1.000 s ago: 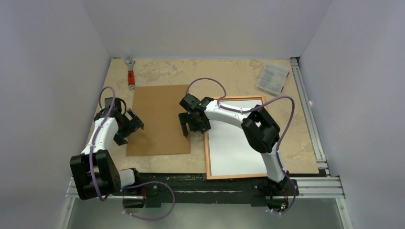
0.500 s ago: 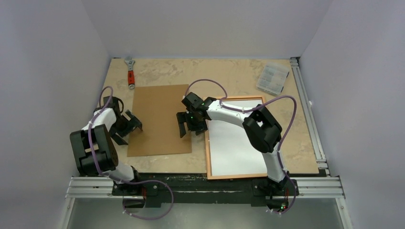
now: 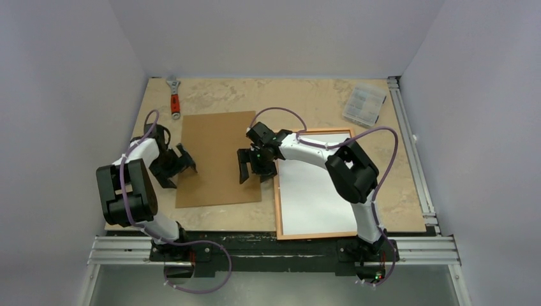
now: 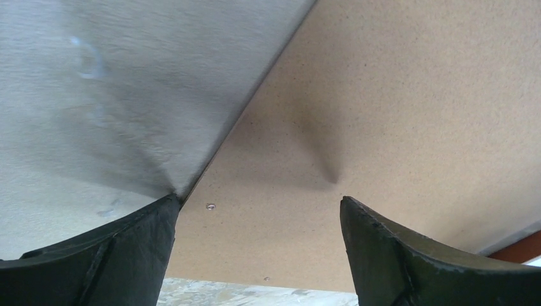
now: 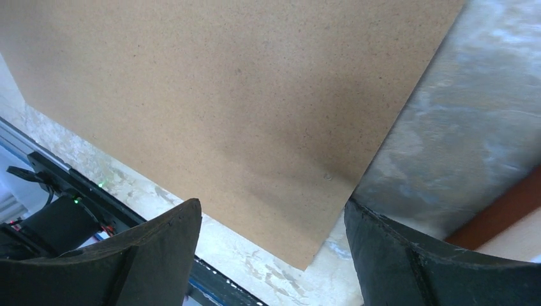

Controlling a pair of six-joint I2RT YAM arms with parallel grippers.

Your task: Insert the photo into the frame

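**A:** Where does the photo [image 3: 217, 159] lie?

**B:** Brown back up, left of the middle of the desk [image 3: 287, 102]. It is just beside the frame [image 3: 277, 210], which sits toward the near right corner. The left claw [image 3: 180, 169] is spread at the photo's left edge and the right claw [image 3: 255, 173] is spread over its right edge. Neither pinches anything.

**A:** What could go wrong?

**B:** The thin sheet will likely slide rather than lift, because the fingers get little purchase on a flat edge. Shoved rightward, it could ride up over the frame's border.

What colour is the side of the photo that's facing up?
The photo shows plain brown, clearest from the right wrist view.
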